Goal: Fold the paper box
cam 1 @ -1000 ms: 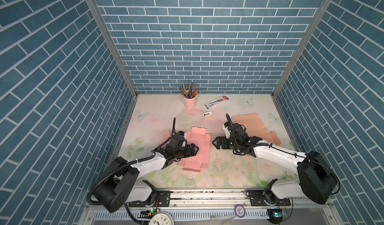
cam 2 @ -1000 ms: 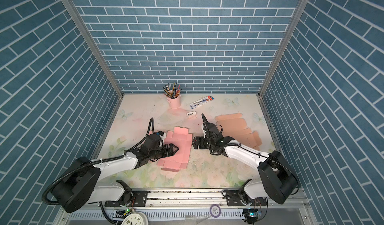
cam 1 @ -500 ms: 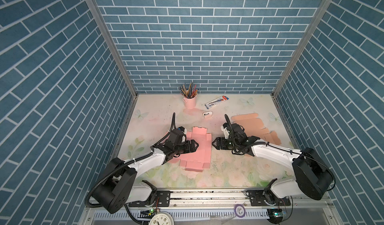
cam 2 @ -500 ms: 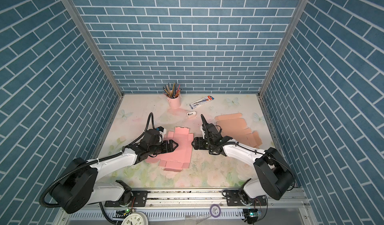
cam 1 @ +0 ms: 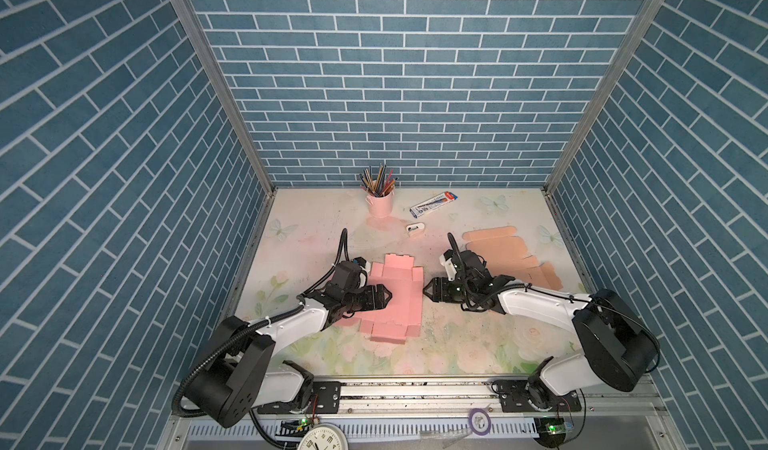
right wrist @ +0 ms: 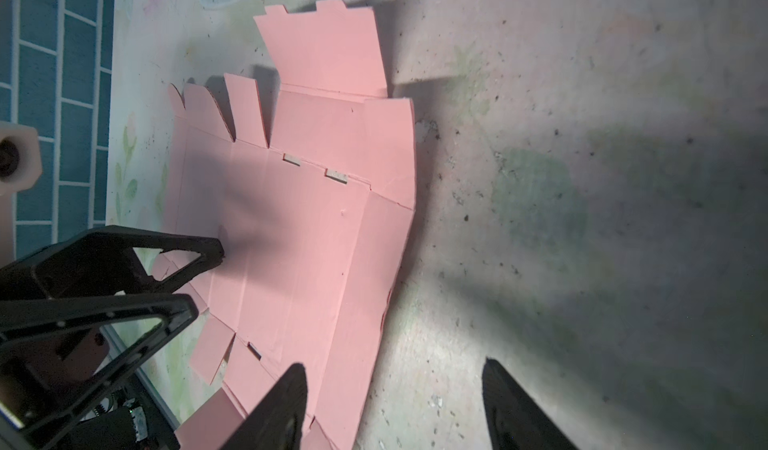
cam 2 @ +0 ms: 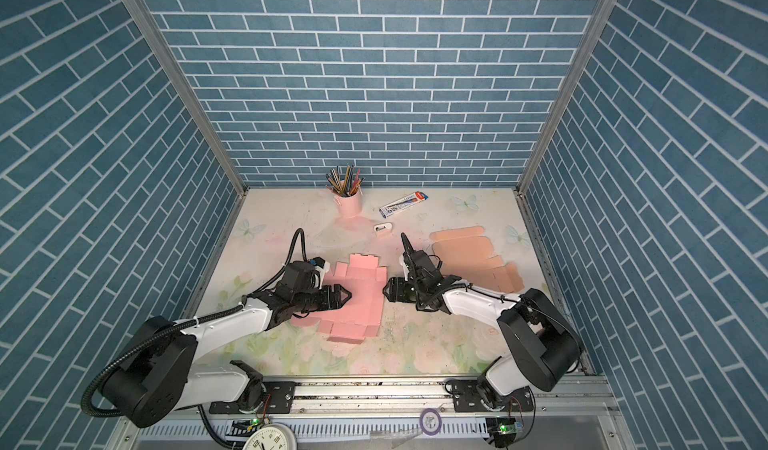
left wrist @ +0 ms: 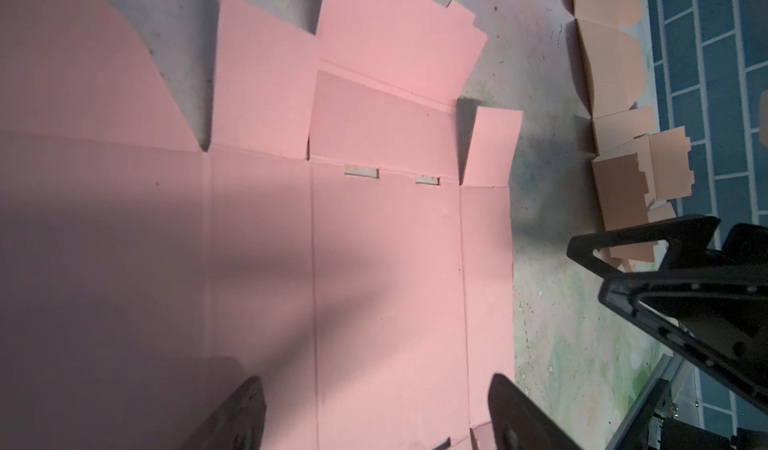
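The black left gripper (cam 1: 386, 297) is reaching over the left half of the flat pink cardboard box blank (cam 1: 399, 277), with its claw released and grasping nothing. The blank is lying unfolded on the floral tabletop (cam 1: 457, 344) between both arms. At its right edge the black right gripper (cam 1: 427, 295) is pointing inward, its claw spread and empty. Farther right, flat tan cardboard blanks (cam 1: 498, 248) are lying.

Unfolded pink paper box (right wrist: 299, 219) flat on scuffed table (right wrist: 582, 177), right gripper (right wrist: 394, 367) spread wide at its edge, left gripper (right wrist: 208, 279) opposite
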`<action>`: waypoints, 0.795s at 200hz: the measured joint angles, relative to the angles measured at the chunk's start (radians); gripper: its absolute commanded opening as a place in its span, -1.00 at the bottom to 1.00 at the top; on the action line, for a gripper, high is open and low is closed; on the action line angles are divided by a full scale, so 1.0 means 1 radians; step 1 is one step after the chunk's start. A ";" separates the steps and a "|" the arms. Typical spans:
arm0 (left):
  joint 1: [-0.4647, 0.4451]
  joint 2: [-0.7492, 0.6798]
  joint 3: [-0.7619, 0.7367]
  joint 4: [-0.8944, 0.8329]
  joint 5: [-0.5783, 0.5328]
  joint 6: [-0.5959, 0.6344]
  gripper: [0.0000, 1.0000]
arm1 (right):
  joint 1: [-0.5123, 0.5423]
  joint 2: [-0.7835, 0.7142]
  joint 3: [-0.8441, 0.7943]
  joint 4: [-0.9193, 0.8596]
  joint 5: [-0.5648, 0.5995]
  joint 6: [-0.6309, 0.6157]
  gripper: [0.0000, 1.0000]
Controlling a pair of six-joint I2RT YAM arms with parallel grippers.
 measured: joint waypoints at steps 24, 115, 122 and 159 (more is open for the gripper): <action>0.000 0.000 -0.014 0.007 0.003 0.000 0.63 | 0.000 0.032 0.000 0.020 -0.013 0.005 0.23; -0.050 0.011 -0.031 0.051 0.002 -0.029 0.56 | 0.003 0.145 0.032 0.095 -0.070 0.007 0.03; -0.056 0.011 -0.031 0.053 0.003 -0.035 0.56 | 0.004 0.152 0.035 0.097 -0.074 0.006 0.02; -0.068 0.011 -0.038 0.070 0.006 -0.053 0.55 | 0.005 0.179 0.056 0.108 -0.093 0.007 -0.05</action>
